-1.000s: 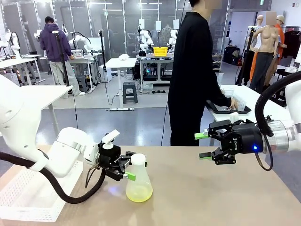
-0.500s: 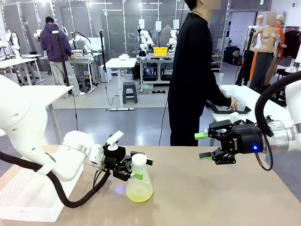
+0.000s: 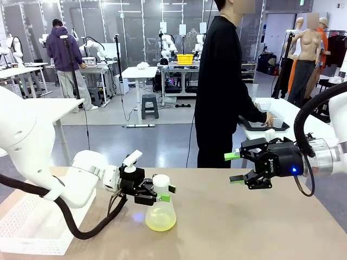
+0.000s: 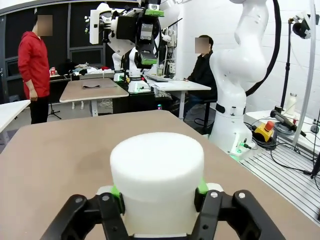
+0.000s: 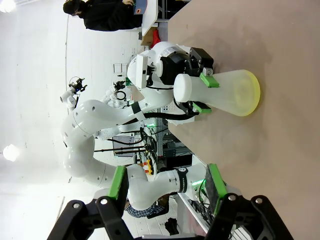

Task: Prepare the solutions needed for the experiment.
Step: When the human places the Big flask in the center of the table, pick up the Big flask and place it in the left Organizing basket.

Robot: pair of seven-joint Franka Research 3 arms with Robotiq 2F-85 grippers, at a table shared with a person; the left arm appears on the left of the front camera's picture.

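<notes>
A translucent conical flask (image 3: 160, 208) with a white neck stands on the brown table (image 3: 244, 227), left of centre. A shallow layer of pale yellow-green solution (image 3: 160, 220) lies in its base. My left gripper (image 3: 162, 194) reaches in from the left and is shut on the flask's neck, one green pad on each side. The left wrist view has the white neck (image 4: 157, 175) squeezed between the green pads (image 4: 116, 191). My right gripper (image 3: 233, 167) hovers open above the table's right side, well apart from the flask. From the right wrist, the flask (image 5: 227, 92) and the solution (image 5: 248, 93) lie beyond the open fingers (image 5: 118, 184).
A white perforated basket (image 3: 27, 227) sits at the table's front left corner. A person in black (image 3: 222, 86) stands at the far side, hands on a dark tray (image 3: 260, 126) on the neighbouring table. Bare tabletop lies between the flask and the right gripper.
My left gripper slid forward around the flask's neck and closed on it. The flask stayed in place. The right arm has not moved.
</notes>
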